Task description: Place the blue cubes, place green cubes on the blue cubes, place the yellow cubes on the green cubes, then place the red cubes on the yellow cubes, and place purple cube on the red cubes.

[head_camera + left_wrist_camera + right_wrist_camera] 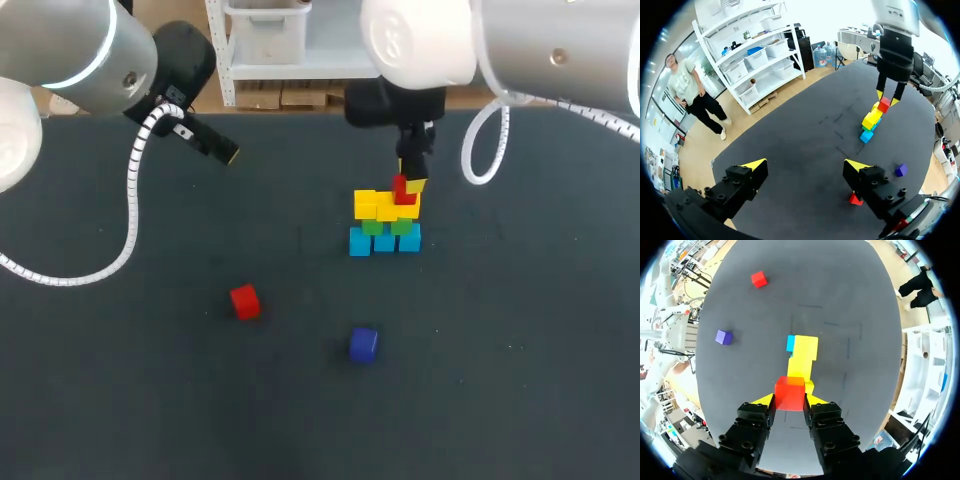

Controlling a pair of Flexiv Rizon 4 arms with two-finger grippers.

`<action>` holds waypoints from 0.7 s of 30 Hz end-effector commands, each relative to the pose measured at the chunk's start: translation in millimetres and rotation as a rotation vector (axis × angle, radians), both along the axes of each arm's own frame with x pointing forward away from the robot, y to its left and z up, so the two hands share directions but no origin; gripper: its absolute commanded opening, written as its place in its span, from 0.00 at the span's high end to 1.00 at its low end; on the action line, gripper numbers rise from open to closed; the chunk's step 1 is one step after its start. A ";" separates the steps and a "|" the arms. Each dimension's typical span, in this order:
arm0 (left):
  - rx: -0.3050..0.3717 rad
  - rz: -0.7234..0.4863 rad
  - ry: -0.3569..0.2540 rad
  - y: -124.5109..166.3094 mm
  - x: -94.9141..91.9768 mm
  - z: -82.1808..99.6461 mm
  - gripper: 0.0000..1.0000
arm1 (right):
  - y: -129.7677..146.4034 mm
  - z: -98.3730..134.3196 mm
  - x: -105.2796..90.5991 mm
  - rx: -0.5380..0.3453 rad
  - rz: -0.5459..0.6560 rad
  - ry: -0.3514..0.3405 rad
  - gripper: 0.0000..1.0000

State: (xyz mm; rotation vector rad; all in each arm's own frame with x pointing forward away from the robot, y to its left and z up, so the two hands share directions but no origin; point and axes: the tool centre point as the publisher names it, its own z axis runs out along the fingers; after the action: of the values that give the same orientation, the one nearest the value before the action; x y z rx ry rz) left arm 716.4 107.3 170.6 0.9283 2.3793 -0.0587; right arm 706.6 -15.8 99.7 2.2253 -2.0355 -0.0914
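A stack stands at the table's middle back: blue cubes (pixel 384 240) at the base, green cubes (pixel 388 226) on them, yellow cubes (pixel 380 205) on top. My right gripper (pixel 411 184) hangs over the stack's right end, shut on a red cube (pixel 403 188), which sits above the yellow row; in the right wrist view the red cube (pixel 789 393) fills the gap between the fingers. A second red cube (pixel 244 301) and a purple cube (pixel 363 344) lie loose nearer the front. My left gripper (pixel 805 165) is open and holds nothing, at the table's far left.
The dark table (pixel 520 350) has bare room at the front and right. The loose red cube (pixel 855 199) lies just under my left gripper's right finger in the left wrist view, the purple cube (pixel 900 170) beyond it.
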 end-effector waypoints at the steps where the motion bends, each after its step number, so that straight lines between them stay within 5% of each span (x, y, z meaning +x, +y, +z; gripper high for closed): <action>1: -0.003 -0.004 0.000 1.3 0.2 0.0 0.00 | 1.3 0.0 1.1 0.001 0.003 0.005 1.00; 15: -0.003 -0.004 0.000 1.3 0.2 0.0 0.00 | 2.6 -1.8 1.5 0.000 0.012 0.005 1.00; 21: -0.003 -0.004 0.000 1.3 0.2 0.0 0.00 | 3.5 -1.9 2.7 -0.001 0.015 0.002 0.91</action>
State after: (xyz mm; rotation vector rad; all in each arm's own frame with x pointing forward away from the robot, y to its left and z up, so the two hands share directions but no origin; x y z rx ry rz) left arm 716.4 107.3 170.6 0.9283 2.3793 -0.0587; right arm 709.3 -12.6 97.9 2.2377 -2.0162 -0.0922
